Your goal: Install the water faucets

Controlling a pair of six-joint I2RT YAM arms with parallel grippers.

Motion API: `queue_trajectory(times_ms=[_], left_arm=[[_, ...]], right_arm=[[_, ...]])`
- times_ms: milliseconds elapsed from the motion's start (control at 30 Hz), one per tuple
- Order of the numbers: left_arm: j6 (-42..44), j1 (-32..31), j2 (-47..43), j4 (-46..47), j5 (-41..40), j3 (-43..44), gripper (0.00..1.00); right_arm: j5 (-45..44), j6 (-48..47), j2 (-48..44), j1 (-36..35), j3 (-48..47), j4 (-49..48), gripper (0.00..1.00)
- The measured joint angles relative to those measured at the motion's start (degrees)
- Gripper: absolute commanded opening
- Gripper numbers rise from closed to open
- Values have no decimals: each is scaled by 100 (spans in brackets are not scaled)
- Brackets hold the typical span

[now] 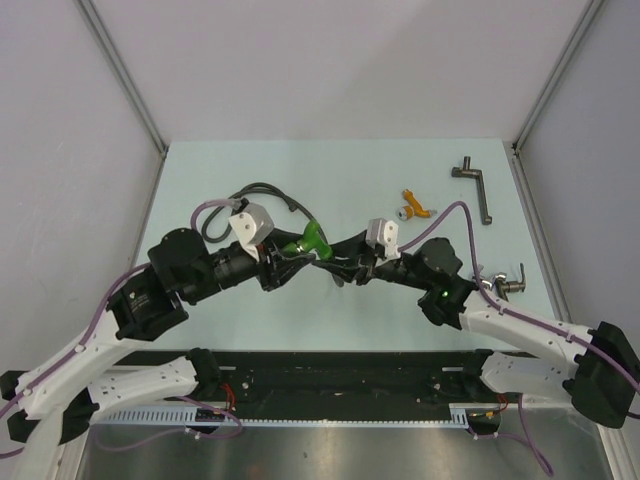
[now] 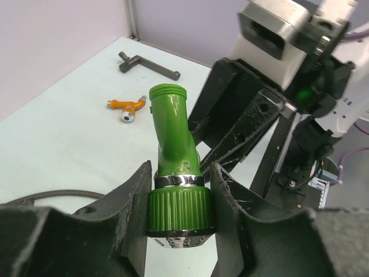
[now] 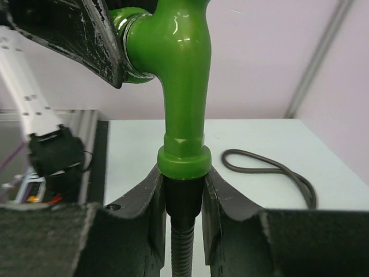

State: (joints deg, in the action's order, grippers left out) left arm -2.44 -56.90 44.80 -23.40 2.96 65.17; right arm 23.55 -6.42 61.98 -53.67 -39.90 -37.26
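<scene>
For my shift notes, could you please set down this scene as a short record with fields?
Left fingers: shut on the green faucet, at its ribbed collar
Right fingers: shut on the hose, just below where it meets the green faucet
Green faucet position: held above the table, between both arms
Orange faucet: lying on the table, untouched
Metal crank: lying flat, far right

Seen from above, my left tool [image 2: 180,179] and right tool [image 3: 183,184] cover part of the green faucet [image 1: 312,238], hiding its joint with the hose [image 3: 183,248]. My right wrist view crops the faucet's top and the hose's lower run. The orange faucet [image 1: 414,208] is small, but its shape can be seen.
</scene>
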Motion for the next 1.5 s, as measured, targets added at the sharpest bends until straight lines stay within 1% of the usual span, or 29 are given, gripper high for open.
queue_trajectory(times_ms=[133,167,200,333,433,500,567,600,633,700,733,767,800,833,900,967,1067,1167,1200,1233,1333,1400,1500], left_arm=[[221,63,72,-103,507,155,0],[302,90,85,-142,667,205,0],[365,107,90,-168,820,238,0],[595,166,63,-328,1379,293,0],[640,195,50,-431,1644,293,4],[654,219,57,-468,1727,280,6],[658,247,50,-431,1735,208,21],[664,264,39,-400,1735,170,32],[669,275,26,-363,1727,144,52],[702,295,-28,-236,1670,37,69],[715,306,-70,-203,1655,-28,79],[734,313,-127,-179,1589,-103,84],[734,323,-205,-155,1480,-190,88],[754,332,-258,-151,1397,-234,95],[745,354,-415,-85,1143,-343,100],[750,380,-590,15,837,-481,100],[739,422,-861,179,153,-719,100],[669,522,-1154,398,-649,-988,100],[590,597,-1255,490,-977,-1110,100],[557,660,-1311,520,-1165,-1178,100],[332,1113,-1611,697,-1766,-1574,100],[212,1419,-1781,763,-1906,-1768,100],[-13,2087,-2092,828,-2026,-2059,100]], right_arm=[[1285,787,170,466,24,-557,0],[1690,1088,293,584,24,-848,0],[1917,1279,376,638,24,-1051,0],[3071,2498,973,835,26,-2409,0],[3521,3224,1281,866,24,-3077,0],[3724,3547,1405,896,24,-3327,0],[3842,3716,1438,968,24,-3445,0],[3886,3777,1438,1010,24,-3475,0],[3893,3792,1438,1036,24,-3497,0],[3901,3766,1436,1106,24,-3508,0],[3908,3742,1432,1145,24,-3491,0],[3908,3689,1419,1174,24,-3418,0],[3880,3578,1388,1207,24,-3276,0],[3860,3491,1368,1235,24,-3178,0],[3733,3191,1268,1320,24,-2747,0],[3519,2776,1130,1392,7,-2142,0],[2942,2065,940,1432,-146,-992,0],[1982,1388,828,1440,-387,140,0],[1539,1169,820,1440,-481,544,0],[1215,1034,813,1440,-538,793,0],[142,671,820,1478,-667,1582,0],[-286,605,874,1539,-699,1875,0],[-780,603,1095,1674,-763,2245,0]])
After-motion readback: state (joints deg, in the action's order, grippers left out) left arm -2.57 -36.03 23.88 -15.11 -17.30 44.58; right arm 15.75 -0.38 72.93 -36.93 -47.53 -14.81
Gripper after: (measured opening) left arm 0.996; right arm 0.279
